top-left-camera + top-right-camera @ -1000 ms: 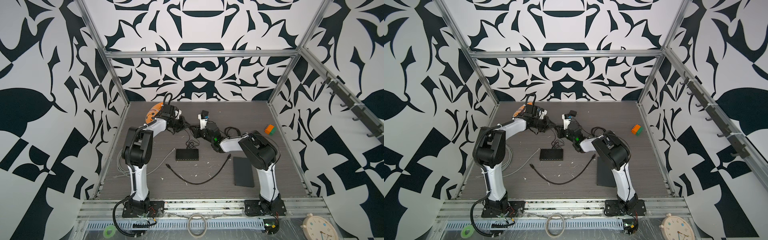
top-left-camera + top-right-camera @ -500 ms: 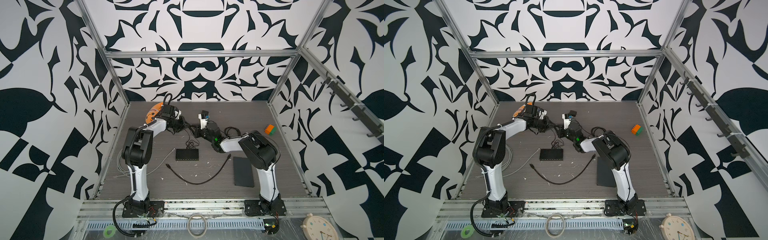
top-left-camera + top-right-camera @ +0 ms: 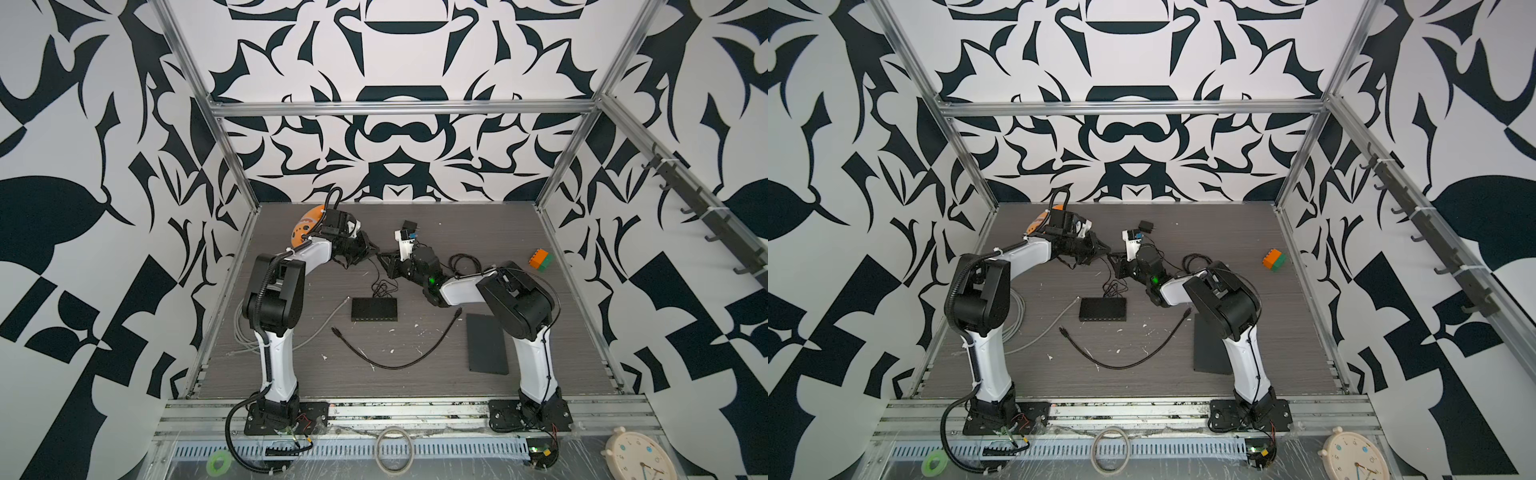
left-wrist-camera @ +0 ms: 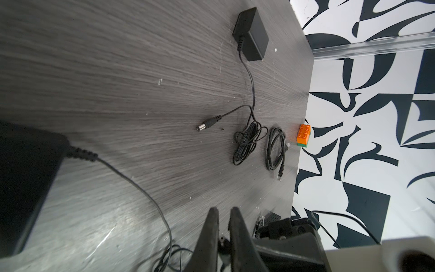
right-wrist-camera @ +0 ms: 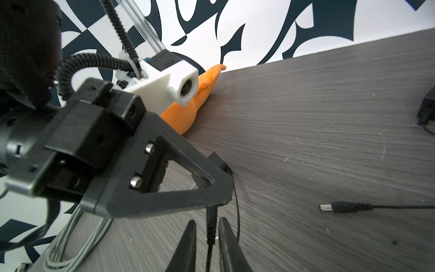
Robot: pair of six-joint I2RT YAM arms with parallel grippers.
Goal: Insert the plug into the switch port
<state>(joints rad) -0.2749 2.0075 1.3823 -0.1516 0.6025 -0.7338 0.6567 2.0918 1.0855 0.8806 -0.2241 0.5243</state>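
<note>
**Plug caught between two grippers**

The left gripper (image 4: 223, 210) pinches the plug (image 5: 211, 226) above the tabletop (image 3: 478, 224), toward its far edge. The right gripper (image 5: 207, 221) brackets it, fingers narrow with a gap showing. The switch (image 3: 374, 309) lies mid-tabletop. The plug looks light, stiff and smooth on a limp cord, so it is best gripped on its moulded body with the tip left free.

Pinched by its tip between the closed fingertips of the left gripper (image 4: 223, 212): a slim black barrel plug (image 5: 211, 226), its back end set between the fingers of the right gripper (image 5: 207, 221) with a gap showing on one side, thin black cable (image 5: 208, 256) trailing from it. Lying flat mid-table, well apart from the plug and nearer the arm bases: a low black rectangular switch (image 3: 374, 309), with a row of ports (image 3: 374, 320) along its near long edge.
</note>
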